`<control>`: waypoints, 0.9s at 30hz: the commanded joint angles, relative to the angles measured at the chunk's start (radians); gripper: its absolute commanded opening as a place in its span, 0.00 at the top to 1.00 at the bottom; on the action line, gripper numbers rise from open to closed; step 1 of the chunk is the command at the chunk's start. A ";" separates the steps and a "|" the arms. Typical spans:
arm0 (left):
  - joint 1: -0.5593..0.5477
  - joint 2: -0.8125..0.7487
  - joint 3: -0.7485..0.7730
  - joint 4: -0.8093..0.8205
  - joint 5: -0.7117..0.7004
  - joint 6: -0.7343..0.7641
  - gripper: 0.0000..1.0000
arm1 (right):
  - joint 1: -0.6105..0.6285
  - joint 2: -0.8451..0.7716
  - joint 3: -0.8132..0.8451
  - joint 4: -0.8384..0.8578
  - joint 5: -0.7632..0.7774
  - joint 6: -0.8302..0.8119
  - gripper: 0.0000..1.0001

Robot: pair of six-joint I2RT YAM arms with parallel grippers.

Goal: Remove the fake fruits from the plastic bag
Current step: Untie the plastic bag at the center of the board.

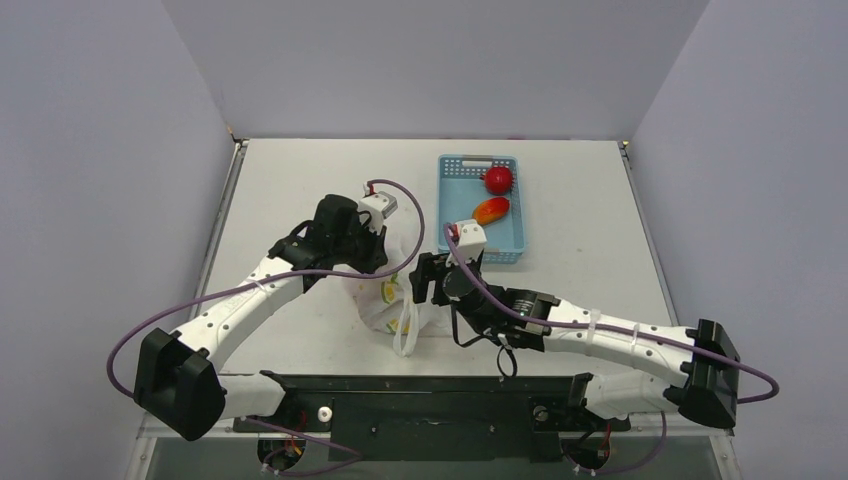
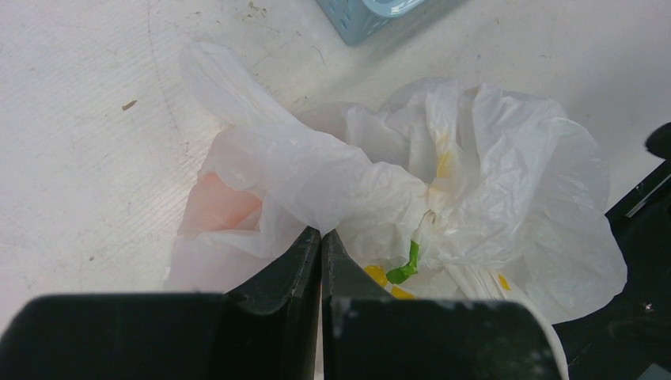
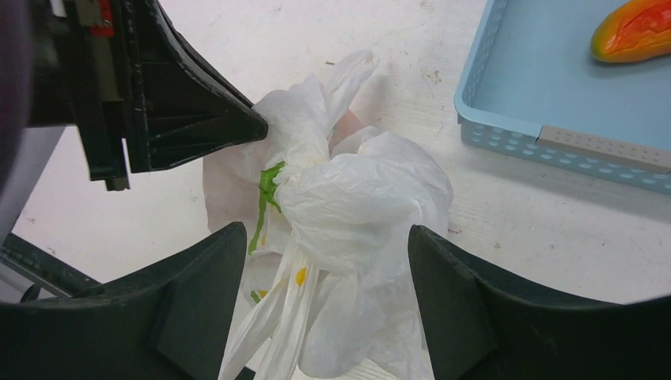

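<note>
The plastic bag (image 1: 392, 305) lies crumpled on the table between the two arms, with its handles toward the near edge. My left gripper (image 2: 321, 232) is shut on a fold of the bag (image 2: 475, 158) at its far left side; it also shows in the top view (image 1: 380, 266). My right gripper (image 3: 323, 235) is open and straddles the bunched bag (image 3: 356, 190) without closing on it; it shows in the top view (image 1: 424, 282) as well. Two fake fruits lie in a basket behind the bag. Only a faint pink-orange patch (image 2: 217, 204) shows through the plastic.
A light blue basket (image 1: 445, 205) stands just behind the bag, holding a red pomegranate (image 1: 498, 179) and a red-orange mango (image 1: 490, 210). The basket's corner (image 3: 554, 142) and the mango (image 3: 633, 32) show in the right wrist view.
</note>
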 commanded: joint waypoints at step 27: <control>0.005 0.010 0.022 0.040 0.027 0.028 1.00 | -0.142 0.186 -0.006 0.162 -0.144 0.096 0.68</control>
